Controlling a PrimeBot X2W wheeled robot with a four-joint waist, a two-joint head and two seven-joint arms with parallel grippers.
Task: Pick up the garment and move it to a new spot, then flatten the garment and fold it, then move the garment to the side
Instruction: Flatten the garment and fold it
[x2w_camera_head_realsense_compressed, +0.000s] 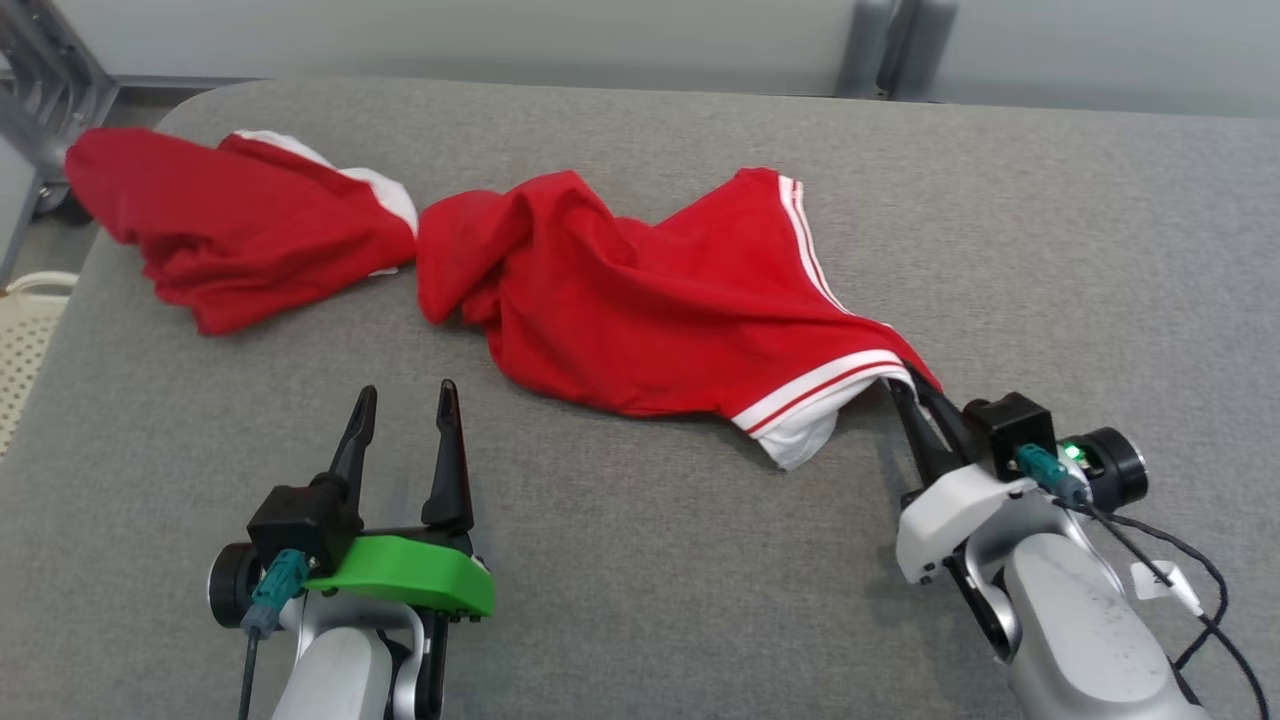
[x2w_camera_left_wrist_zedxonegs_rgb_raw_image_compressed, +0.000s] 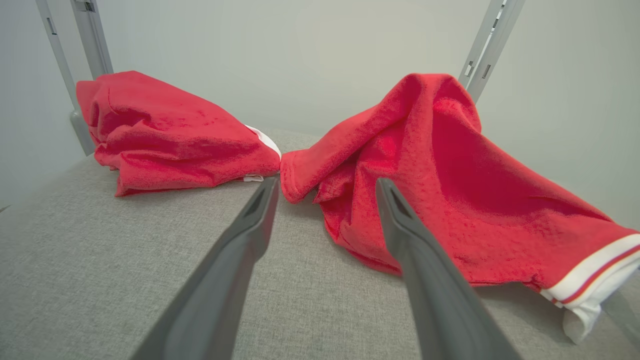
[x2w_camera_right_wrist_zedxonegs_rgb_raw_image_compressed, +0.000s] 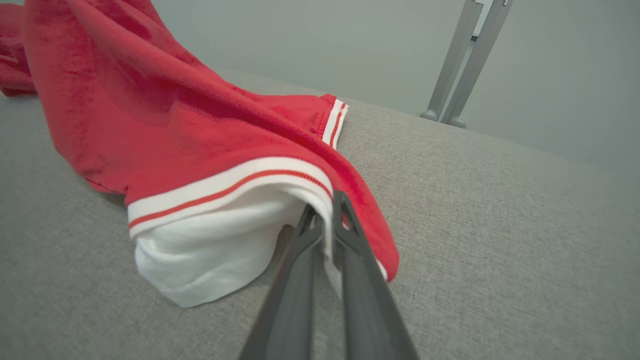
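A red garment with white striped trim lies crumpled across the middle of the grey padded table. Its red body and striped hem also show in the wrist views. My right gripper is shut on the garment's near right corner, where the striped hem meets the white lining; the cloth edge is pinched between its dark fingers. My left gripper stands open near the front left, short of the garment's left end, with nothing between its fingers.
A second red garment lies bunched at the back left of the table, also in the left wrist view. Grey metal posts stand behind the table. A pale perforated bin sits off the left edge.
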